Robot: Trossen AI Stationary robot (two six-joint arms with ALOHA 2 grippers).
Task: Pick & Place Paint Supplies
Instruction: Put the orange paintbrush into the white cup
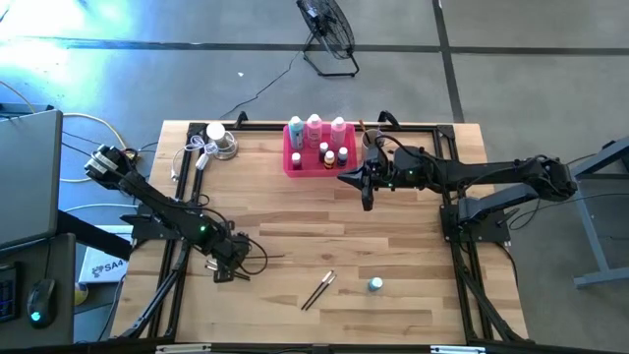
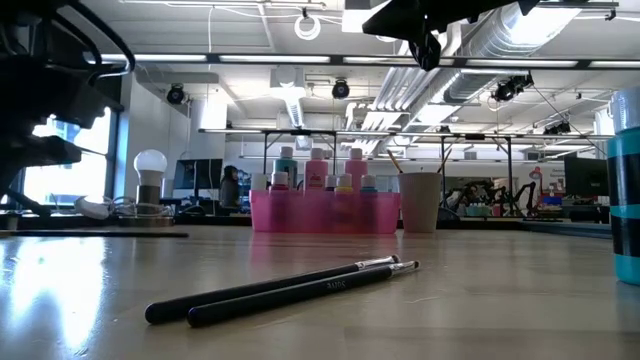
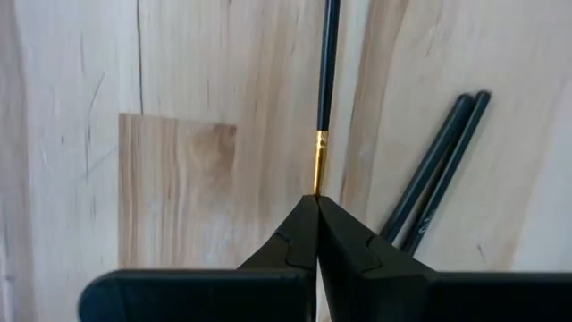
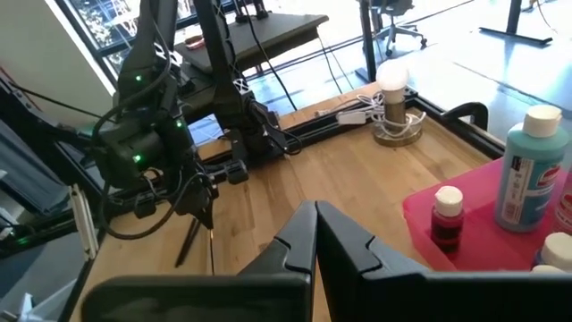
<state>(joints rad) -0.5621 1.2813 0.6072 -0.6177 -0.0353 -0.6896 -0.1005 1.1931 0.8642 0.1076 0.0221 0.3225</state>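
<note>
Nearest us on the surface we noted two dark paintbrushes lying side by side, and a small blue-banded bottle just beyond their tips to the right. At the left, the left end effector sat low, fingers pinched shut on the bristle end of a thin brush lying on the wood. Farther back, the right end effector hung above the surface with its fingers closed on nothing, just beside the pink tray. That tray held three tall white-capped bottles and several tiny bottles.
</note>
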